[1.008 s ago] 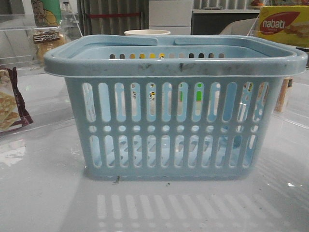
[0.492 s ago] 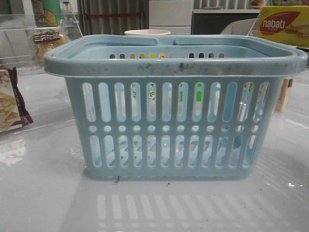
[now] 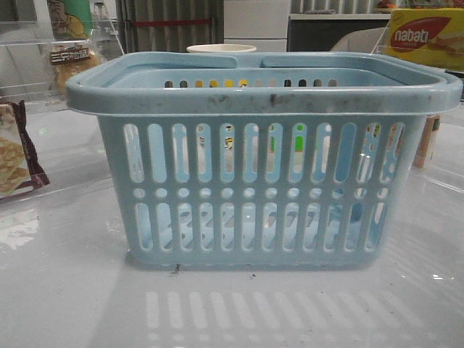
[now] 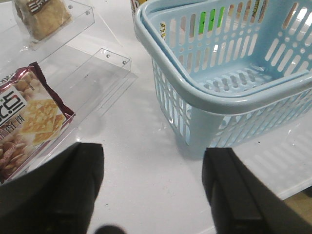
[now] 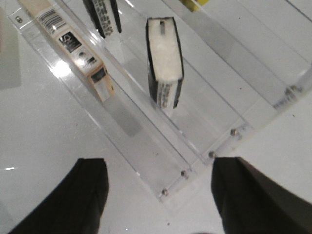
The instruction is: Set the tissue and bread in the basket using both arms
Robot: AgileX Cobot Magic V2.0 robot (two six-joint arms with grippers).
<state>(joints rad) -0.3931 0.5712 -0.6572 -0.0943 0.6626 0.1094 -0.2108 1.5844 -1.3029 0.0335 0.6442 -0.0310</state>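
Observation:
The light-blue basket [image 3: 264, 94] stands in the middle of the table and looks empty; it also shows in the left wrist view [image 4: 229, 100]. The bagged bread [image 3: 69, 64] sits on a clear shelf at the far left, and also shows in the left wrist view [image 4: 43, 18]. My left gripper [image 4: 153, 168] is open and empty above bare table, beside the basket's corner. A small black packet with pale markings, which I take for the tissue [image 5: 165, 63], stands on edge in a clear rack. My right gripper [image 5: 158, 183] is open and empty, just short of the rack's end. Neither gripper shows in the front view.
A maroon-edged cracker packet [image 4: 29, 117] lies on a clear tray at the left, also in the front view [image 3: 16, 156]. A yellow nabati box [image 3: 424, 36] stands far right. A beige barcoded box [image 5: 73, 44] and another dark packet [image 5: 103, 17] share the rack.

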